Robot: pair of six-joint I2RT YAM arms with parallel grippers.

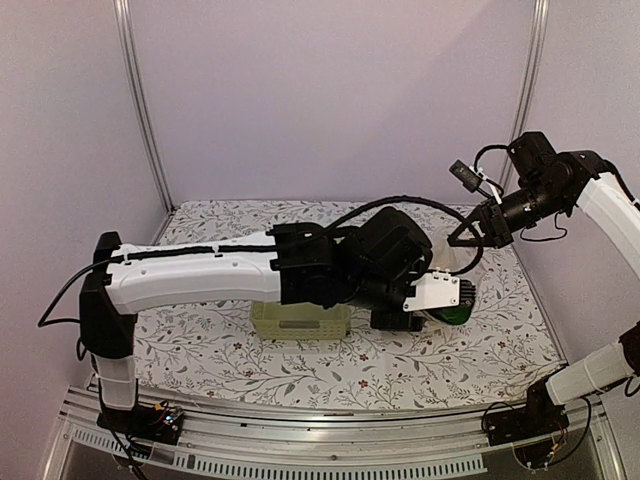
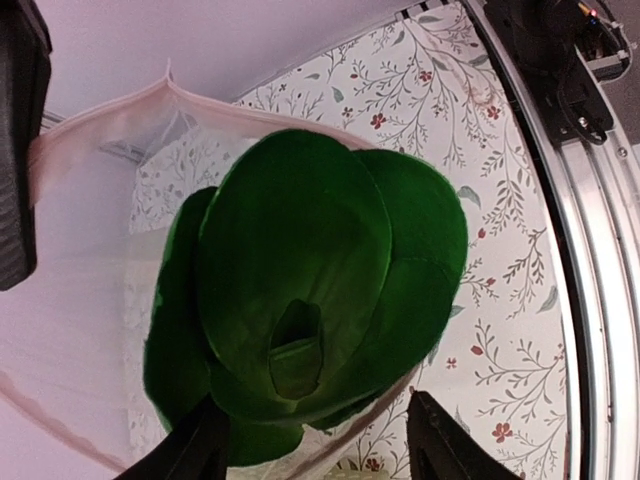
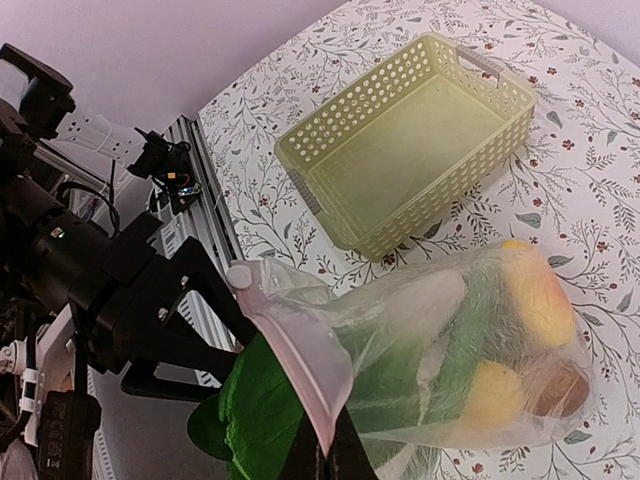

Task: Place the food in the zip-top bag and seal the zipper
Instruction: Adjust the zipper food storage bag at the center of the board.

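The left arm [image 1: 190, 278] had a long white shell, black joints and a thick black block at the wrist. A black cable [image 1: 200, 248] ran along its top. The right arm [image 1: 612, 205] was also white with black joints, and thin black wires [image 1: 490, 150] made loops near its wrist. The right claw [image 1: 462, 238] was all black.

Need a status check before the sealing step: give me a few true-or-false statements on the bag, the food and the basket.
1. The basket is empty. True.
2. The bok choy is fully inside the zip-top bag. False: its leaves stick out of the open mouth.
3. The right gripper pinches the bag's mouth edge. True.
4. The yellow fruits lie in the basket. False: they are inside the bag.
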